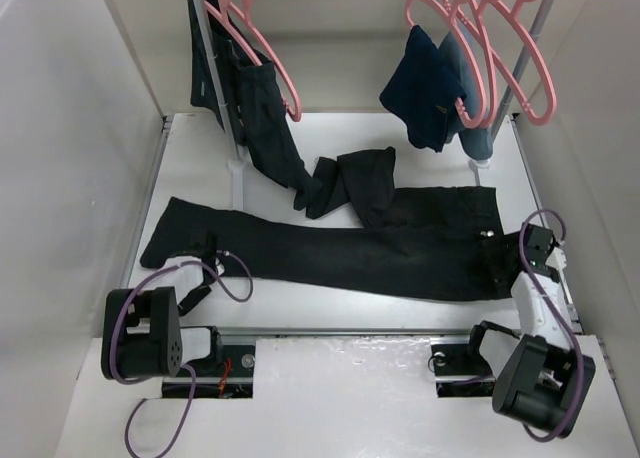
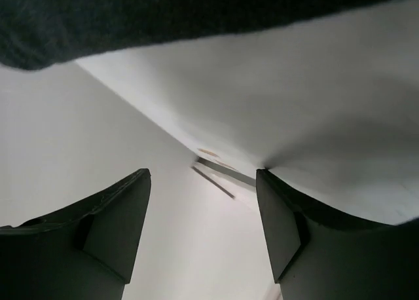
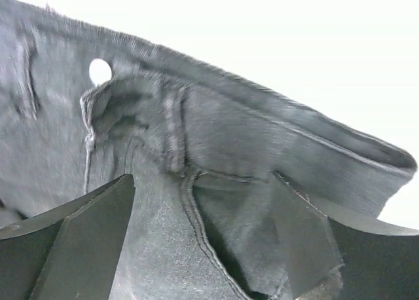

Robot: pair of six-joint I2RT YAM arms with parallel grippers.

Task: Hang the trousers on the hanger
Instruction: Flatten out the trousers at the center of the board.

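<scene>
**rackfan:** so where are the trousers (image 1: 340, 253) right now?

**benchlurker:** Flat on the counter (image 1: 330, 313), stretched left to right. Waistband's at the right end, leg cuffs at the left. None of it is on any of the pink hangers (image 1: 478, 28), those are all up on the rail at the far side.

**rackfan:** and the arms?

**benchlurker:** The left pincer (image 1: 203, 250) sits at the cuff end with its fingers (image 2: 118, 215) apart. In its own camera only bare counter shows between them, with the black cloth just past the tips. The right pincer (image 1: 515, 253) is at the waistband, also spread wide. The cloth lies in the gap between its fingers (image 3: 85, 228), but it isn't pinched. You can even see the button (image 3: 99, 71) up close.

**rackfan:** other clothes around?

**benchlurker:** yeah, a second black pair (image 1: 265, 118) hangs on the far left, and its legs trail down onto the counter beside the trousers. There's also a navy garment (image 1: 425, 88) on a hanger at the far right.
</scene>
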